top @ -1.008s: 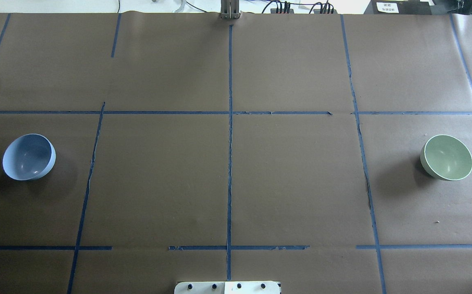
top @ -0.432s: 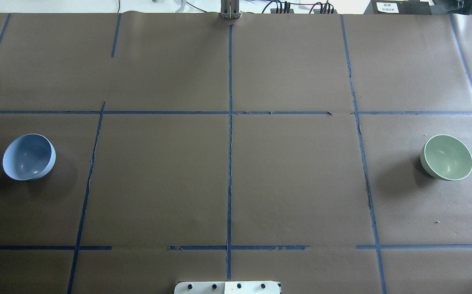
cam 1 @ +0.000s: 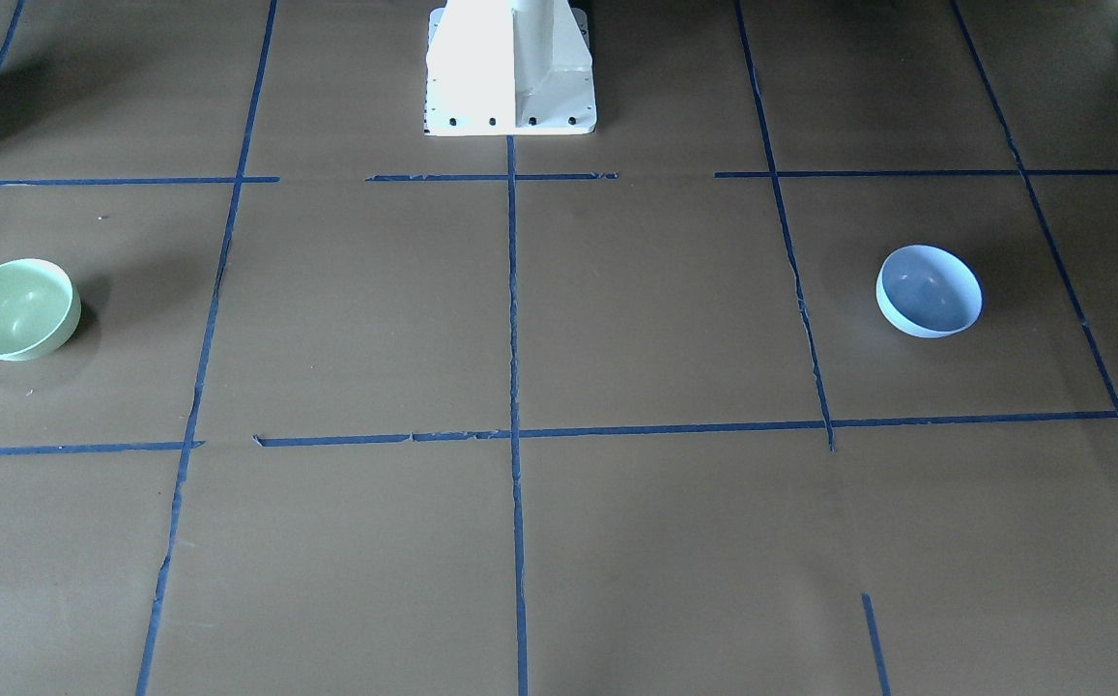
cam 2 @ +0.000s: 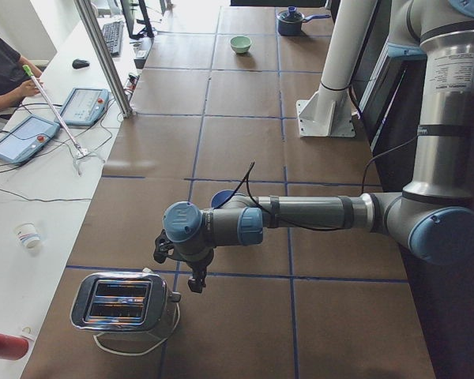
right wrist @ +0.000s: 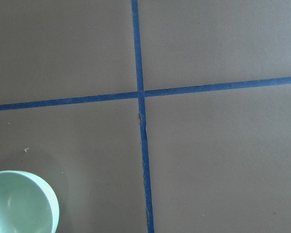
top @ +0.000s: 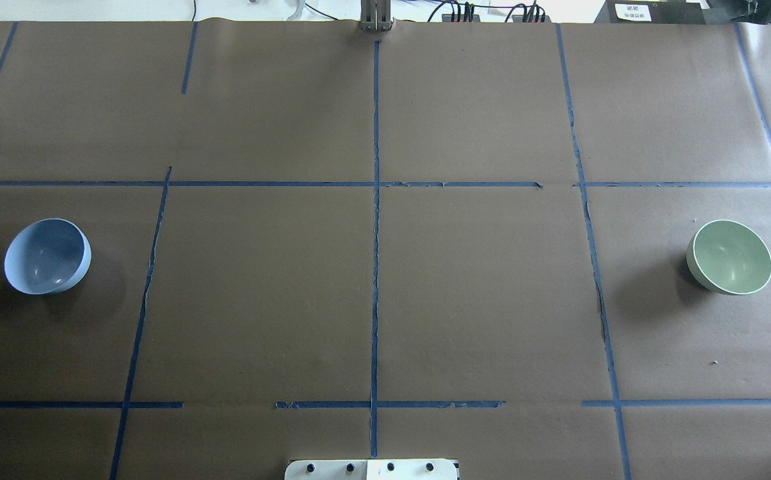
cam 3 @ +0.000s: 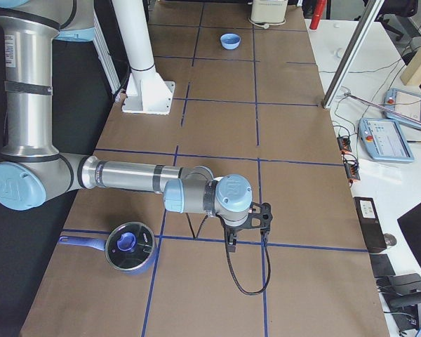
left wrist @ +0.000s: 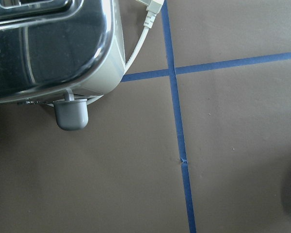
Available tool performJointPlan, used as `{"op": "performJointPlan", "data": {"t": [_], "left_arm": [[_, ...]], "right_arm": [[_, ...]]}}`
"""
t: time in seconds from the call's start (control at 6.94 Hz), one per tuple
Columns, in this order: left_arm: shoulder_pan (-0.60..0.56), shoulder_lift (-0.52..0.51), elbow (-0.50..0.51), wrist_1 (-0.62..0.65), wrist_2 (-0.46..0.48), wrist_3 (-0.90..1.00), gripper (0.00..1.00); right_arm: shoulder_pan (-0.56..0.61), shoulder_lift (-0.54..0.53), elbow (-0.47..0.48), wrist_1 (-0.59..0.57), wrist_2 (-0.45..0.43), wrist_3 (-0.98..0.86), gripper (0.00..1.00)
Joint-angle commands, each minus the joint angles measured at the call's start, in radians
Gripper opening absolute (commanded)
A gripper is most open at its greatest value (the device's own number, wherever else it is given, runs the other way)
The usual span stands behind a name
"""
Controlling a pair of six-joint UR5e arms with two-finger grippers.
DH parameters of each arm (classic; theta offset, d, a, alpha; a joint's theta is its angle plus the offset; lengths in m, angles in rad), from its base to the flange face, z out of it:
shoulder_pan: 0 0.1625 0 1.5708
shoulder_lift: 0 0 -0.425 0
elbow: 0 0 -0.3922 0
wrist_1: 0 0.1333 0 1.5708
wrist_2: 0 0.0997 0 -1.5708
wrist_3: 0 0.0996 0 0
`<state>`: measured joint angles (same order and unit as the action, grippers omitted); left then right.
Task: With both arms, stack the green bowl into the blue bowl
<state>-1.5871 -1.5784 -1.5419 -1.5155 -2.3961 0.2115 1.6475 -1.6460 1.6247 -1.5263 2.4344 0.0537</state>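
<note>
We see the two bowls standing well apart at opposite ends of the brown paper-covered desk (top: 478, 300). The left arm (cam 2: 300, 212) reaches out level, its jaws pointing down just beside a chrome toaster (cam 2: 125, 304). Whether the left jaws are released or clenched we cannot tell from this side angle. The blue bowl (top: 46, 257) sits upright on the desk near the left jaws, on the far side of the wrist from the toaster. The forearm partly hides it in the left-end view, and its inside shows only bare plastic. The right arm (cam 3: 126, 175) likewise stretches out level, jaws down above a crossing of blue tape lines (right wrist: 138, 48), and again we cannot tell how the right jaws stand. The green bowl (top: 730, 257) rests upright close by the right jaws, at the lower left corner of the right wrist camera's picture, its hollow bare too. A lidded pot (cam 3: 128, 247) with a blue handle stands near the right jaws, toward the robot's side; what it holds we cannot tell.
</note>
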Motion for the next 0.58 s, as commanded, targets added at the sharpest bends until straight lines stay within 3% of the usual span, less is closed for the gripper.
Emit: {"op": "performJointPlan", "data": {"t": [0.0, 0.43], "left_arm": [[0.001, -0.002, -0.003, 0.0, 0.002, 0.0, 1.0], [0.007, -0.029, 0.0, 0.0, 0.0, -0.007, 1.0]], "right_arm": [[0.0, -0.006, 0.003, 0.003, 0.005, 0.002, 1.0], [0.0, -0.001, 0.013, 0.003, 0.012, 0.006, 1.0]]}}
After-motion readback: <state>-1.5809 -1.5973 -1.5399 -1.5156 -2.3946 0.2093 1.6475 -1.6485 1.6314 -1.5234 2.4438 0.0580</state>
